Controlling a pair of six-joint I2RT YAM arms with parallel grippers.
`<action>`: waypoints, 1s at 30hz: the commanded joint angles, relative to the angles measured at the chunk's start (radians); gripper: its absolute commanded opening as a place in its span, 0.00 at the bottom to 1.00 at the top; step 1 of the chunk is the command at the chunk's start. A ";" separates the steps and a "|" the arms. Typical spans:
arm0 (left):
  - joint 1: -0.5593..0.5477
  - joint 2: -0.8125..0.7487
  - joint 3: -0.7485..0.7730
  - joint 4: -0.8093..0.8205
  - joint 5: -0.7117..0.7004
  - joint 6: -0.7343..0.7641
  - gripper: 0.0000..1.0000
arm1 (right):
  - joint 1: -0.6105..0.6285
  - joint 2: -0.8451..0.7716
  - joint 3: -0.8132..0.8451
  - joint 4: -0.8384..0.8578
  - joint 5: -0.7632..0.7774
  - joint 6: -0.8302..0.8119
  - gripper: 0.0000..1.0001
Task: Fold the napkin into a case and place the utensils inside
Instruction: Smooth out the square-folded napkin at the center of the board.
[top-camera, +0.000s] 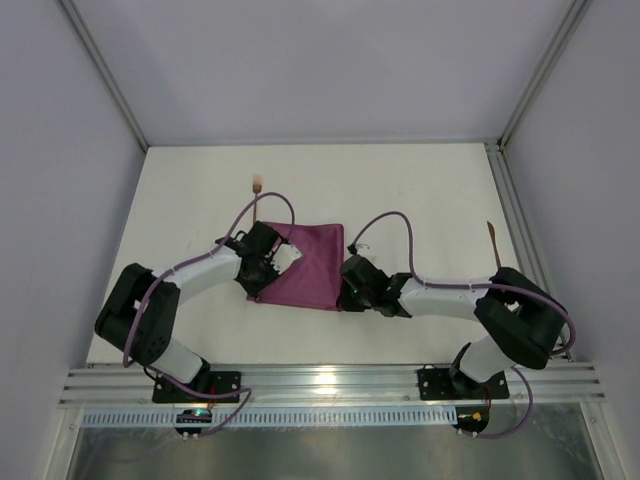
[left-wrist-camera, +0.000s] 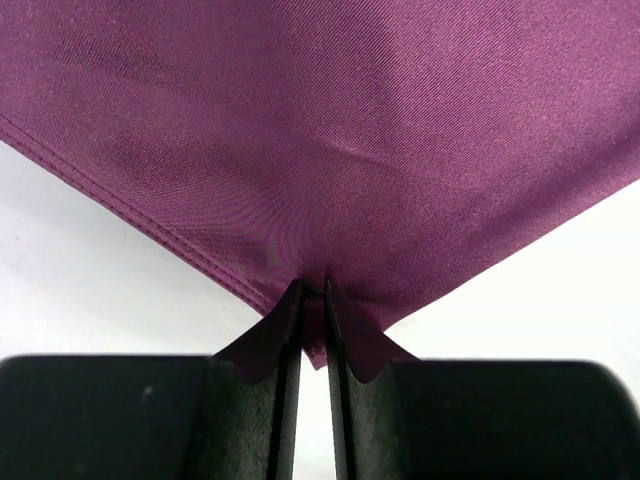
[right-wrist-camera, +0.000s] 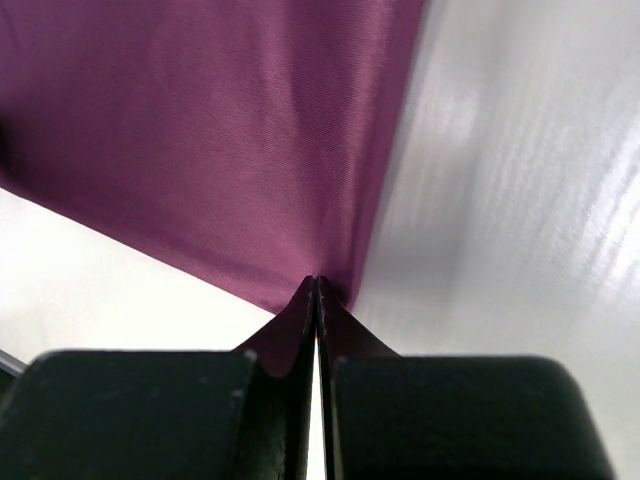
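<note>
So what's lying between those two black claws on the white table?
The plain magenta-purple cloth napkin spans from left gripper to right gripper; the top view shows it.

A white desk (top-camera: 420, 190) is enclosed by pale grey walls (top-camera: 330, 60) on three sides. An aluminium rail (top-camera: 330, 378) is mounted along its near edge.

We see the napkin (left-wrist-camera: 350, 130) as soft woven cloth with a fine diagonal twill, a faint sheen and a stitched hem. The table (right-wrist-camera: 520, 180) is smooth, white and glossy. The left gripper (left-wrist-camera: 312, 292) and right gripper (right-wrist-camera: 316, 285) look like matt black plastic. The fork (top-camera: 257, 185) and the other utensil (top-camera: 493, 243) read as coppery metal. The near rail (top-camera: 330, 381) is bright bare metal.
</note>
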 joint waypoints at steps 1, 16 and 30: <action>0.010 -0.027 -0.036 -0.037 -0.062 0.039 0.16 | -0.004 -0.059 -0.006 -0.141 0.035 -0.029 0.03; 0.010 -0.041 -0.036 -0.002 -0.053 0.025 0.17 | -0.259 0.108 0.202 0.174 -0.280 -0.154 0.03; 0.010 0.008 -0.067 0.015 -0.107 0.054 0.13 | -0.408 0.406 0.290 0.259 -0.271 0.030 0.03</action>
